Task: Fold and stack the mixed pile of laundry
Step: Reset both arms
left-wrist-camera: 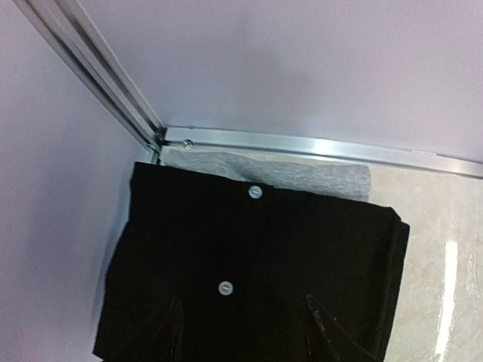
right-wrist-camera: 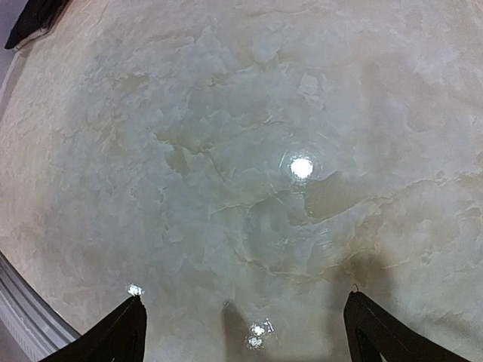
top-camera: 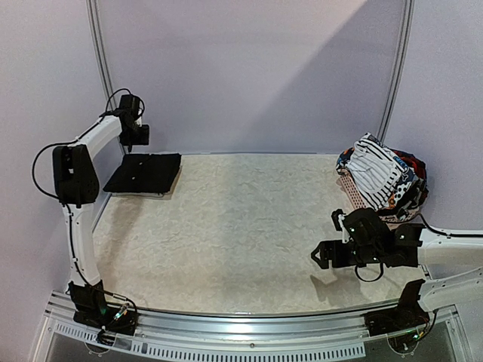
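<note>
The mixed laundry pile, with a white black-striped piece on top, is heaped at the right back of the table. At the left back corner lies a folded black garment with two white buttons, on top of a folded grey piece. My left gripper hovers over the black garment, its dark fingers apart with nothing between them. My right gripper hangs low over bare table at the near right. It is wide open and empty, seen also in the right wrist view.
A pink perforated basket holds the pile at the right. Metal frame rails and lilac walls close in the left back corner. The marbled tabletop spreads between the two arms.
</note>
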You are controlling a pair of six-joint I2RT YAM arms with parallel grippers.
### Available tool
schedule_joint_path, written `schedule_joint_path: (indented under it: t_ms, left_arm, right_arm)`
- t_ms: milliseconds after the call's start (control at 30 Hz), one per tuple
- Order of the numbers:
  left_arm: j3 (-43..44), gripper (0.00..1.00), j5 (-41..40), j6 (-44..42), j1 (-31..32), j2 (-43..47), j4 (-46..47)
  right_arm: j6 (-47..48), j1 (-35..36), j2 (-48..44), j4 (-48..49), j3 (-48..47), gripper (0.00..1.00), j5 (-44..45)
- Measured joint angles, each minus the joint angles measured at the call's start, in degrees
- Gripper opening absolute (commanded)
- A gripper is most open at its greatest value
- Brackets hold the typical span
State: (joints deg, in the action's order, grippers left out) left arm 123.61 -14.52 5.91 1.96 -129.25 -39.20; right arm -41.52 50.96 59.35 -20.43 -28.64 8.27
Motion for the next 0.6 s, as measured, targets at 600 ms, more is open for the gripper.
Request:
schedule_joint_path:
  t_ms: [600]
  left_arm:
    - [2.3, 0.57, 12.1, 8.7, -0.2, -13.3, -5.5]
  right_arm:
    - [0.3, 0.0, 0.8, 1.4, 0.0, 0.91, -0.5]
